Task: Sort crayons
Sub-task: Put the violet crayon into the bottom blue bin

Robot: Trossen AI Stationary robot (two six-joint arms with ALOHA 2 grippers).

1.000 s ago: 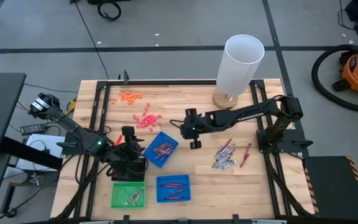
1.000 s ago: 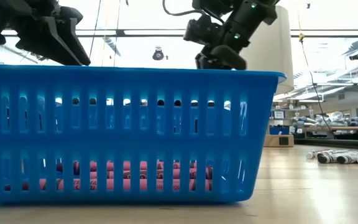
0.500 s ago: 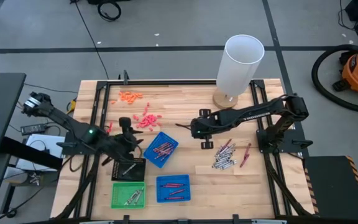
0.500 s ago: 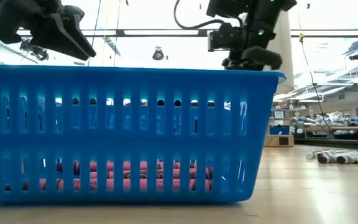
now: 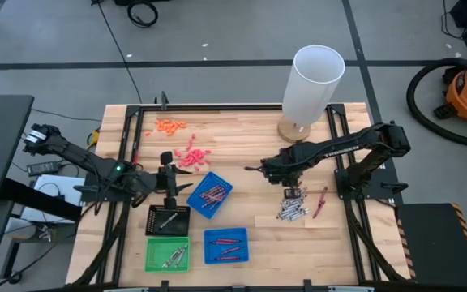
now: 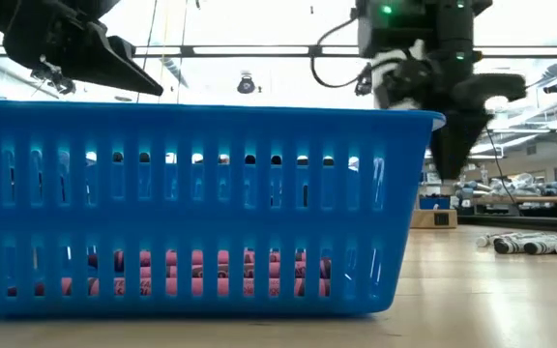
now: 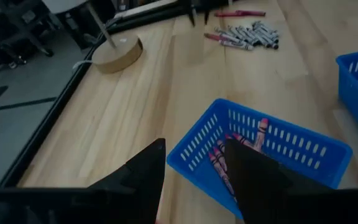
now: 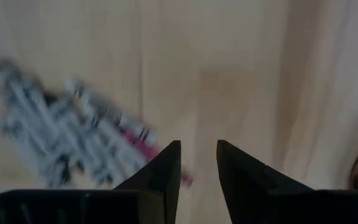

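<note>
table (image 5: 242,134) | trays (image 5: 210,194), loose crayons (image 5: 293,204) (grey, red), tube (image 5: 313,81)

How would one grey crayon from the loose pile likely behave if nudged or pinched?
The grey crayons look like thin, straight sticks, so one would probably stay stiff but might roll across the bare table. Being small, it is likely light. Packed against its neighbours, a nudge would probably shift several together.

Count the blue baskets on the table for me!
2 blue baskets: one tilted mid-table, one at the front edge, and nothing else blue. So really 2.

Let me recount: 2.
</note>
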